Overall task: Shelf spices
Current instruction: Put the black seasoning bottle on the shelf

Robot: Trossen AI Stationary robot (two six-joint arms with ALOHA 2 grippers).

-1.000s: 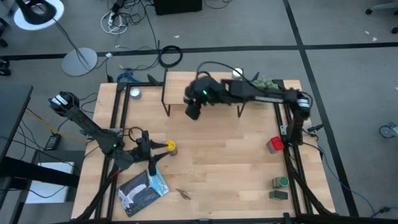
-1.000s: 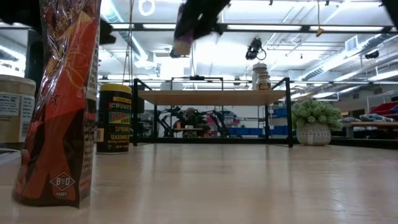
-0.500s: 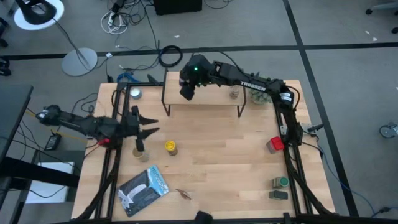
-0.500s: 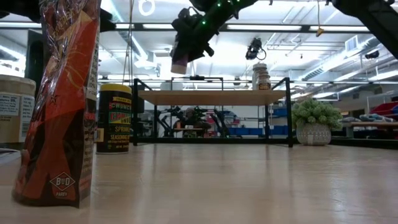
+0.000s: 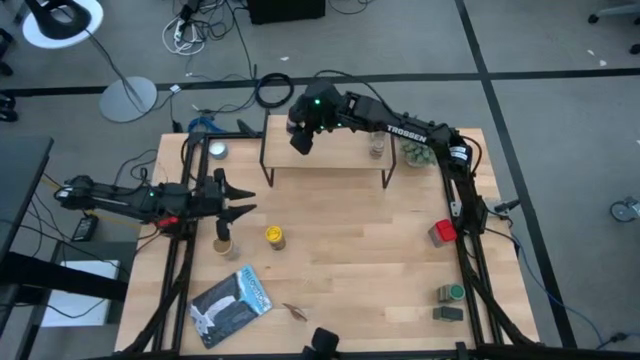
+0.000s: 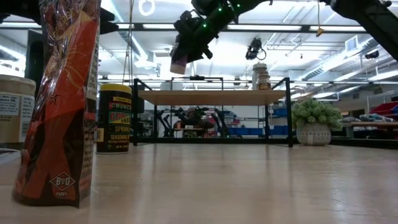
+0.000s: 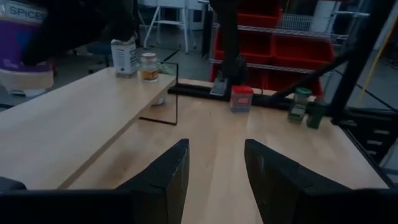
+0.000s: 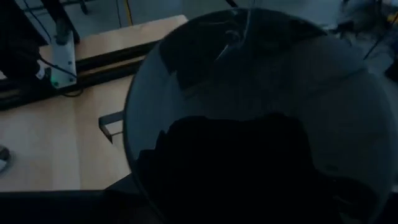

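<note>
The shelf (image 5: 325, 160) bears a clear jar (image 5: 376, 148) at 2 o'clock; the right gripper (image 5: 300, 132) holds a black-lidded jar (image 6: 179, 62), the left gripper (image 5: 243, 197) gapes empty.

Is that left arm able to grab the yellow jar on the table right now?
Probably yes: the left gripper is open and empty, the yellow jar stands close by, and only a tan-lidded jar stands beside the path.

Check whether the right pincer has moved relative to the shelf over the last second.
Yes. In the high view the right pincer, carrying a black-lidded jar, went from the shelf's front edge toward its far left end.
</note>
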